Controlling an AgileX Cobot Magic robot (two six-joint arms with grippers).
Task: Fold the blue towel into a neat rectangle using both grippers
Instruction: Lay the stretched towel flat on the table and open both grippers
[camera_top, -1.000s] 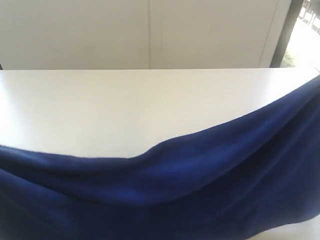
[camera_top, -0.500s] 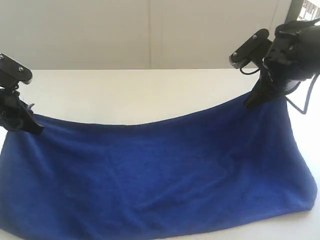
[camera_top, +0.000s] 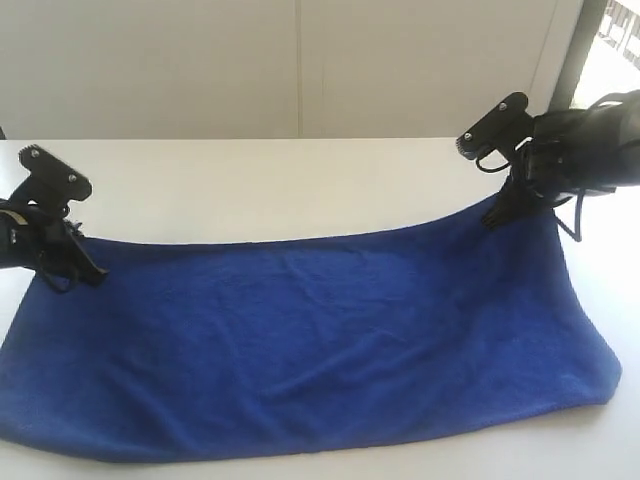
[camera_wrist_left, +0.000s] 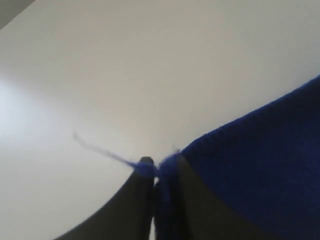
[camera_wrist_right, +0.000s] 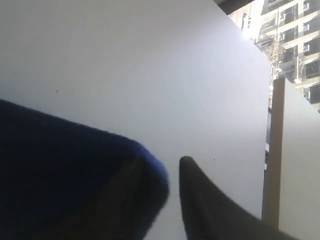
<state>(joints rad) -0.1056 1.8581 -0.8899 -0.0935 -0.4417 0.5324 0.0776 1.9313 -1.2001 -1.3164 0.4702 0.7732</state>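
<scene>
Blue towel (camera_top: 320, 340) lies on the white table (camera_top: 300, 180), spread wide as one long band from the left side to the right. The near edge runs along the front of the table. The far edge sags a little between the two grippers.

Left gripper (camera_top: 85, 268) is low at the far left corner of the towel. In the left wrist view a strip of the hem stands between its two dark fingers (camera_wrist_left: 137, 200), with a loose blue thread (camera_wrist_left: 95, 147) trailing onto the table. The gap is very narrow and that view is blurred, so I cannot tell whether the cloth is pinched or merely standing between the fingers.

Right gripper (camera_top: 495, 215) is at the far right corner. In the right wrist view its jaws stand apart, with bare table showing between them. The towel corner (camera_wrist_right: 145, 170) drapes over one finger; the other finger (camera_wrist_right: 200, 200) is clear of it. Nothing is clamped.

Progress, judged: the cloth is spread long, but its far right corner is still up off the table at the right gripper. The right end looks rounded and thick, which fits a first lengthwise fold already set. The shape is not yet a neat rectangle: the far edge bows, the ends flare unevenly and the band is very long. Left to do: let go cleanly, regrip the ends, fold across the length, square the edges.

Writing: none readable. No tag, brand or label shows on the towel or on the grippers in any view.
</scene>
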